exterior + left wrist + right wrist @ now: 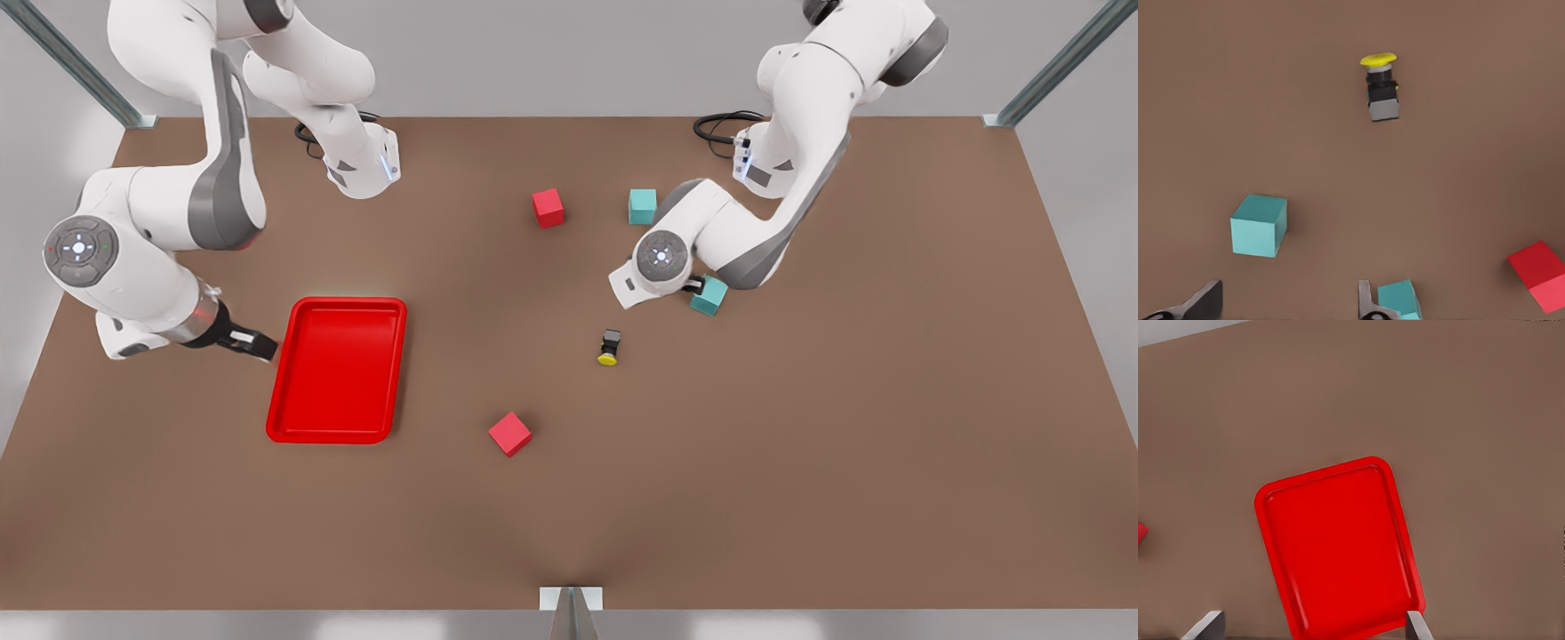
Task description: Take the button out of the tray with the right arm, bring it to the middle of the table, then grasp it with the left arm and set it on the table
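Left gripper, black two-finger, on the white arm at the front view's right: fingers spread wide, nothing between them. It sits low beside a teal cube, whose corner shows just past one fingertip.

The button, tiny, grey-black boxy body with round yellow cap, lies on its side on the flat matte brown table, near the middle, a short reach ahead of the left gripper and clear of it. Nothing is holding it, so the left gripper has still to pick it up and place it.

Judgement on finishing well: move over to the button, steer clear of the teal cube at the fingertip, and lower to grasp it without nudging it, since a body this small would roll on its cap.

A second teal cube and a red cube lie off to the sides.

Farther off, the right gripper, at the edge of the shallow bright red rectangular tray: fingers apart, empty, waiting. The tray holds nothing.
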### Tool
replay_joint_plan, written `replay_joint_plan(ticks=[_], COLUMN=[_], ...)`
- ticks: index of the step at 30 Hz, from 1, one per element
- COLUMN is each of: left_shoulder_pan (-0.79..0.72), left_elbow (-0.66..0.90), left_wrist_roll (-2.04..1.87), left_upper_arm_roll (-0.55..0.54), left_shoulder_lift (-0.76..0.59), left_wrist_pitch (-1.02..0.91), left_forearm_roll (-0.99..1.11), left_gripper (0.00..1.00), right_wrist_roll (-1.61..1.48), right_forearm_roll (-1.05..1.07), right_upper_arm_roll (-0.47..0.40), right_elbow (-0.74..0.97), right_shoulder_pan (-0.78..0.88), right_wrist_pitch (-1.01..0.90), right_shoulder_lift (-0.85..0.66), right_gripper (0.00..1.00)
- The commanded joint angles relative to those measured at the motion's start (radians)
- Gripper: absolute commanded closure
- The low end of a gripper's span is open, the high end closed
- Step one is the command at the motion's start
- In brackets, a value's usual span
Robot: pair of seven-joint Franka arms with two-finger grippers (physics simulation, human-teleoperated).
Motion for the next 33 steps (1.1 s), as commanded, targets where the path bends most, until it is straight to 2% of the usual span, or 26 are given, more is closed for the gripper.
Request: replay_joint_plan(ticks=[1, 3, 8, 11, 15, 17, 19, 33], left_shoulder_pan=[0.000, -0.006, -0.009, -0.070, -0.084, -0.153, -0.153, -0.181], left_elbow=[-0.073, -0.120, -0.123, -0.122, -0.103, -0.076, -0.077, -0.063], left_wrist_roll=[-0.330, -0.400, -0.495, -0.555, -0.626, -0.657, -0.655, -0.706], left_upper_arm_roll=[0.002, 0.002, 0.002, 0.039, 0.042, 0.134, 0.151, 0.152], left_shoulder_lift=[-0.002, 0.003, 0.090, 0.127, 0.189, 0.207, 0.213, 0.321], left_wrist_pitch=[0.399, 0.495, 0.638, 0.735, 0.744, 0.744, 0.743, 0.746], left_forearm_roll=[0.073, 0.095, 0.159, 0.177, 0.239, 0.256, 0.297, 0.328], left_gripper=[0.00, 0.00, 0.00, 0.00, 0.00, 0.00, 0.00, 0.00], right_wrist_roll=[-0.393, -0.393, -0.384, -0.384, -0.393, -0.393, -0.393, -0.395], right_forearm_roll=[0.004, 0.004, 0.015, 0.004, 0.007, 0.006, 0.006, 0.000], right_upper_arm_roll=[0.000, 0.000, 0.000, 0.000, -0.001, -0.001, -0.001, -0.001], right_elbow=[0.001, 0.003, 0.024, 0.030, 0.021, 0.019, 0.021, 0.021], right_shoulder_pan=[0.001, 0.001, 0.007, 0.001, -0.019, -0.022, -0.020, -0.020], right_wrist_pitch=[-0.029, -0.029, -0.033, -0.027, -0.035, -0.037, -0.037, -0.043], right_shoulder_lift=[-0.001, -0.001, 0.008, 0.017, 0.019, 0.022, 0.022, 0.022], right_gripper=[0.00, 0.00, 0.00, 0.00, 0.00, 0.00, 0.00, 0.00])
